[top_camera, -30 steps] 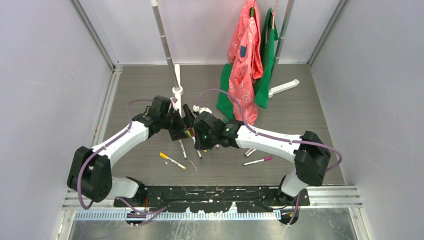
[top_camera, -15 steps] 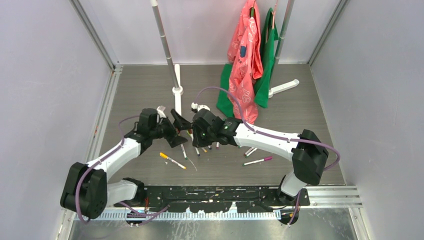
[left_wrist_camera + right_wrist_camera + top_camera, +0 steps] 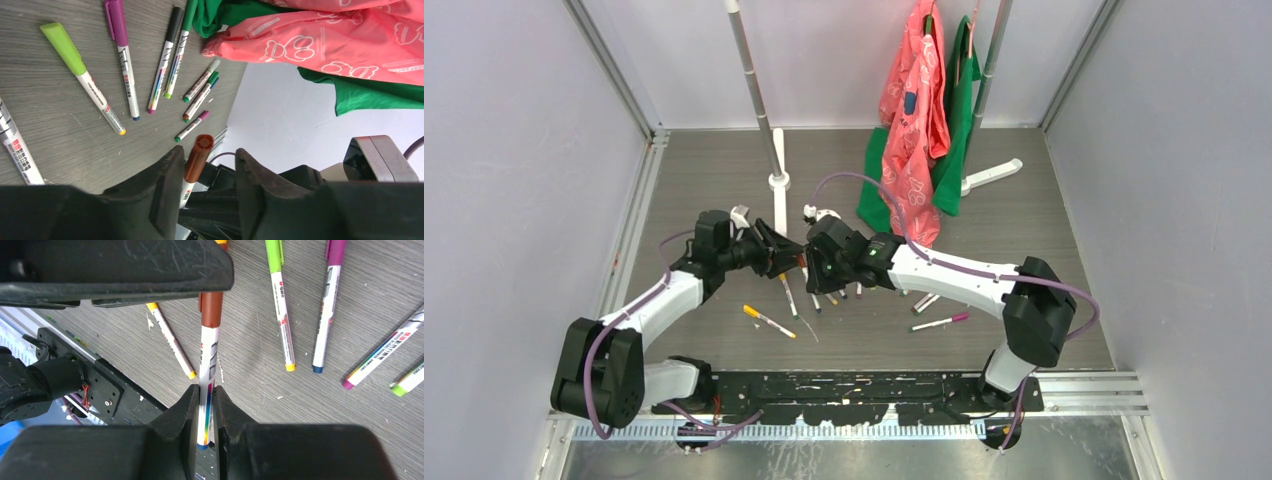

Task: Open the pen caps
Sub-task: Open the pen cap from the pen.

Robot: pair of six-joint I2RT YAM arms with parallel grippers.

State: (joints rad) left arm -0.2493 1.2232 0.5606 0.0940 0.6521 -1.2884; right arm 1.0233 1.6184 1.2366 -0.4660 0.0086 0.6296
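Grey wood-grain desk (image 3: 1044, 220) inside pale walls, pink and green clothes (image 3: 914, 130) hanging at the back; both arms meet mid-desk above loose pens (image 3: 769, 322). Left wrist view: the left hand (image 3: 209, 155) stands half open, the brown cap (image 3: 197, 160) against one finger, clear of the other. Right wrist view: the right hand (image 3: 204, 390) is clenched on the barrel of the brown-capped pen (image 3: 207, 355), its cap on.

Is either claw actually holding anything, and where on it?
The right gripper clamps the brown-capped pen by its white barrel, near the tail end. The left gripper straddles the brown cap, jaws not closed on it.
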